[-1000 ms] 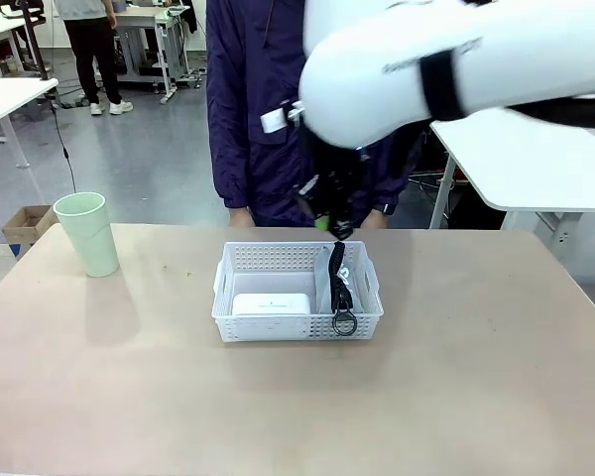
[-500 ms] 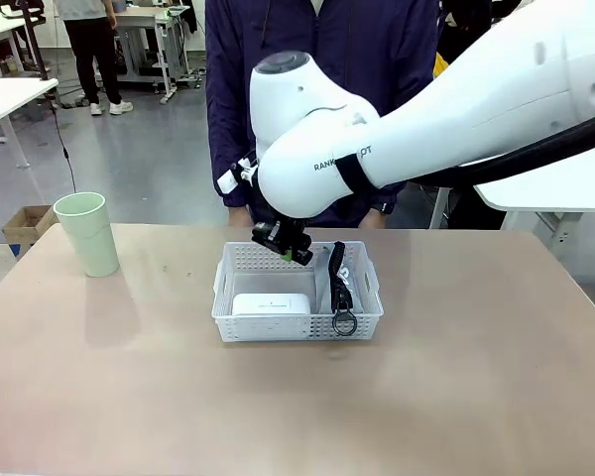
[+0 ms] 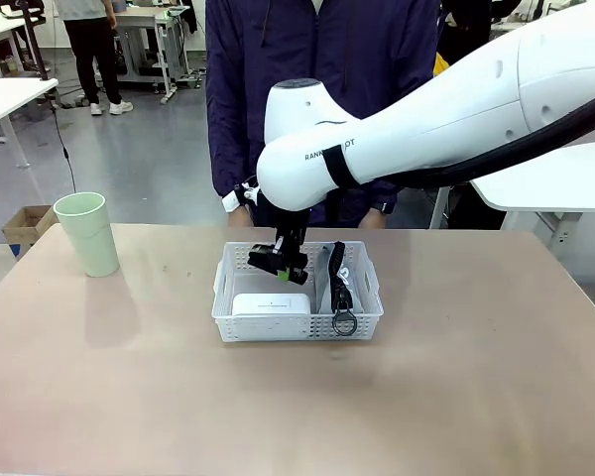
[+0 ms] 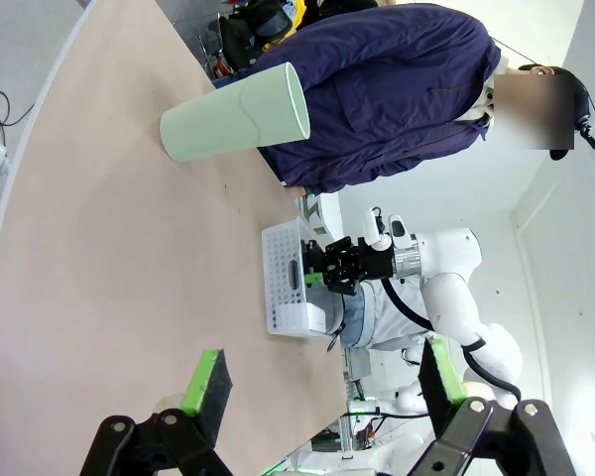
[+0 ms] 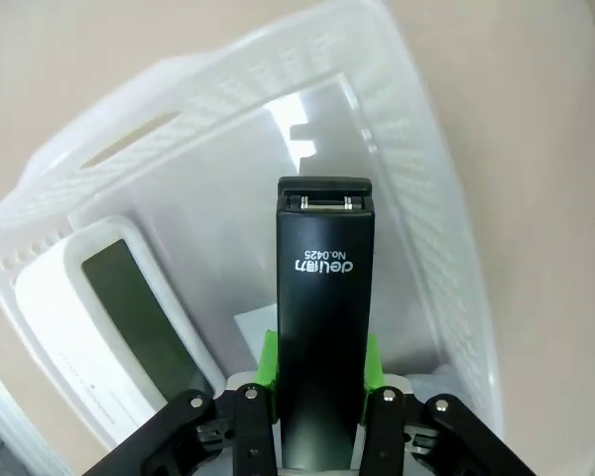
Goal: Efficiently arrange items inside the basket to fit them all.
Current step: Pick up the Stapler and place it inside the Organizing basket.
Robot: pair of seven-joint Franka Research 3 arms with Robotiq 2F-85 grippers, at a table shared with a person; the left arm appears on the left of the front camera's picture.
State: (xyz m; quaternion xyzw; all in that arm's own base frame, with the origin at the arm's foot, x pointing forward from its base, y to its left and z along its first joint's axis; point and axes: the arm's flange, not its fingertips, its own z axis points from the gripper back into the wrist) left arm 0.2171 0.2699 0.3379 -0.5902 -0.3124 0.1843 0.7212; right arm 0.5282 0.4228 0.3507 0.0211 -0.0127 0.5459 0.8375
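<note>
Roughly halfway, judging by what lies where. The basket [image 3: 221, 290] sits mid-frame on the counter [image 3: 476, 397] w/ two items already inside: the white rounded box [image 3: 270, 303] along the lower-left part, against the near wall; the grey pouch [image 3: 329, 290] standing along the right side, its black zipper ring hanging over the near rim.

Third item is in transit: the right hand [image 3: 282, 266] hangs just above the basket's upper-left part, clamped on the small black stapler [image 5: 324, 297]; in the right wrist view the green pads [image 5: 269, 359] press both its flanks, and bare basket floor shows beneath it, between the box and the far wall; not yet set down.

Fourth item untouched: the pale green cup [image 3: 87, 233] stands upright at the left of the frame, well apart from the basket.

Left hand [image 4: 322, 397] is spread wide and empty, over bare counter, far from the basket per its own view.

A person [image 3: 317, 99] stands behind the counter at upper centre; hands not clearly seen.

Left to do, prob.: lower and release the stapler into that free strip; then fetch the cup; room looks tight, so the cup may need to go on its side or the box shifted.
</note>
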